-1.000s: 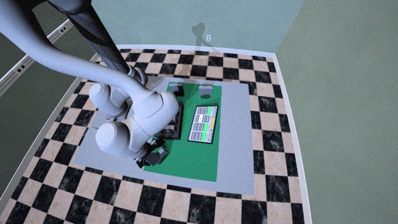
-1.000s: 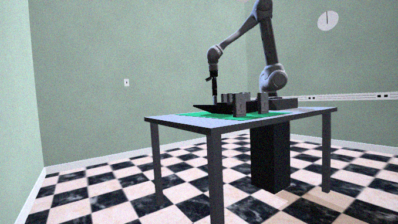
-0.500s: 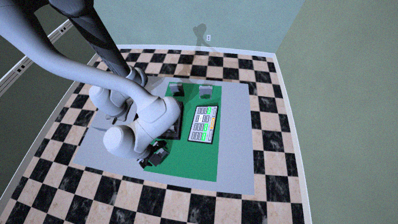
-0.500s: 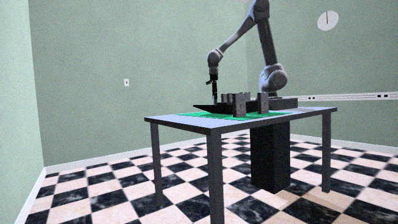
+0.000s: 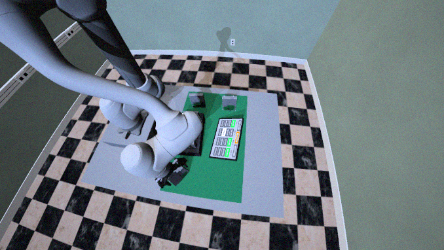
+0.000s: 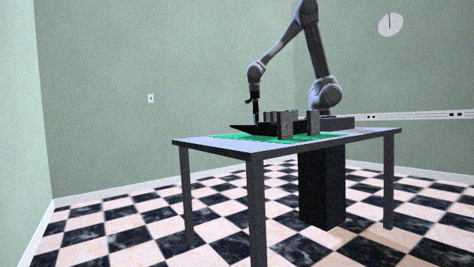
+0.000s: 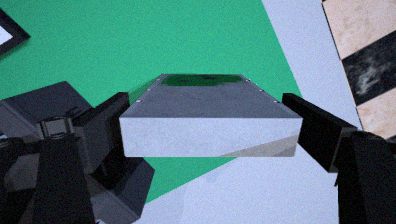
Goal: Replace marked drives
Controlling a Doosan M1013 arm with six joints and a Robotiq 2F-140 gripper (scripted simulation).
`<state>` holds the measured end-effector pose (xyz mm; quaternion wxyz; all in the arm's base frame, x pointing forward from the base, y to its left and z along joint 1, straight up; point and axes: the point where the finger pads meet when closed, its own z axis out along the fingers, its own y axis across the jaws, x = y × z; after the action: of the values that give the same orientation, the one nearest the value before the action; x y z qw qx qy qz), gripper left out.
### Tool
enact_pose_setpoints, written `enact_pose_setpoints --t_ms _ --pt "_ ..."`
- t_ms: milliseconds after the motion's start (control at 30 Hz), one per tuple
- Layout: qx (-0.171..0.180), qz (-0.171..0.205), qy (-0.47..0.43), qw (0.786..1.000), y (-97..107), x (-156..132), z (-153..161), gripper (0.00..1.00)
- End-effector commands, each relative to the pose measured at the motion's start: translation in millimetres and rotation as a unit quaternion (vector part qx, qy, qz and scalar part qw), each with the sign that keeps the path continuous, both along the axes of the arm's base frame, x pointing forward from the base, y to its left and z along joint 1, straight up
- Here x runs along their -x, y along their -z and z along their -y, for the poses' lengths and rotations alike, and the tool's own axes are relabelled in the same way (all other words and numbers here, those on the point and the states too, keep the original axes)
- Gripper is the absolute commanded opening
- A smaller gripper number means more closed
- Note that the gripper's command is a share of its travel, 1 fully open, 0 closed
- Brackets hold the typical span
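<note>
Wrist view shows the jaws apart, astride an upright drive

From where I stand, the gripper (image 5: 173, 171) (image 6: 256, 122) (image 7: 205, 108) points down with its jaws wide apart, gripping nothing. The drive (image 5: 183, 177) (image 7: 210, 137) stands between them near a corner of the green mat (image 5: 216, 183) (image 6: 227, 136) (image 7: 200, 40), at the opposite end from the two other loose drives. I can't tell whether it's a spare or an old one.

If picking it up is the step, I'd centre the fingers across its width, square to its narrow edges, and go low enough for a firm bite. Close gently: meeting one side first could twist or tip it. The dark block (image 7: 45, 107) beside one finger leaves little room, so lift straight up before swinging towards the dock (image 5: 200, 137), and keep the connector end down
</note>
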<state>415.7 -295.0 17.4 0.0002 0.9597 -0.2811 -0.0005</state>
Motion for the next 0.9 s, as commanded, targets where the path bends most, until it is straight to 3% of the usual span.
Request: enact_pose_setpoints --t_ms 0,700,733,867 --pt "0.0 0.0 0.0 1.0 1.4 -0.4 0.2 0.89" --pt "0.0 0.0 0.0 1.0 4.0 -0.4 0.2 0.89" --pt "0.0 0.0 0.0 1.0 4.0 -0.4 0.2 0.73" --pt "0.0 0.0 0.0 1.0 4.0 -0.4 0.2 0.73"
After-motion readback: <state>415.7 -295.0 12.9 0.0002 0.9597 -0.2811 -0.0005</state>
